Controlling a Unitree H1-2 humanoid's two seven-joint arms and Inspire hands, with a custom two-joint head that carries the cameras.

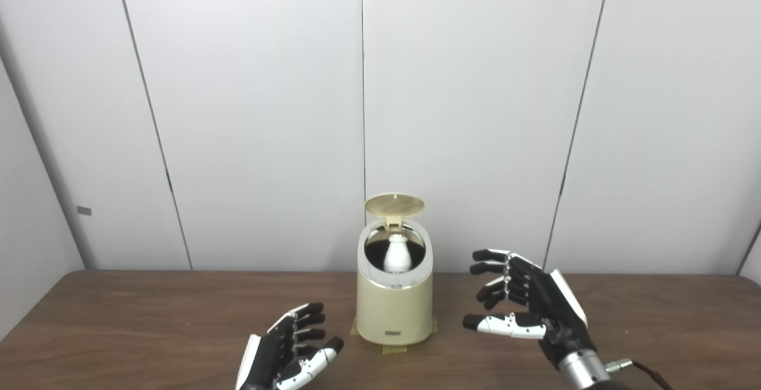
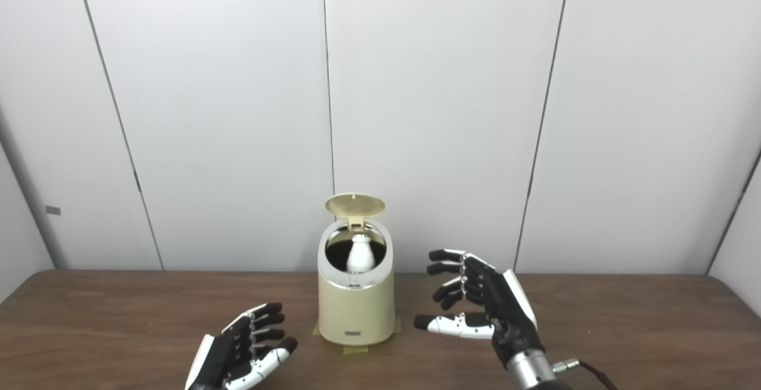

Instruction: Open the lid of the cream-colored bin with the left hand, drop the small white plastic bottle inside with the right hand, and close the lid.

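With the small white plastic bottle (image 1: 396, 253) apparently already inside the cream-colored bin (image 1: 394, 307), its lid (image 1: 394, 204) tipped up at the rear, the empty, spread left hand (image 1: 289, 348) lies low, front-left of it, the right hand (image 1: 523, 304) likewise empty.

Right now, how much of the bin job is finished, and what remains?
Done: the lid stands open and the white bottle sits inside the cream bin. In hand: nothing; the left hand and right hand are both open, on either side of the bin. Left: closing the lid.
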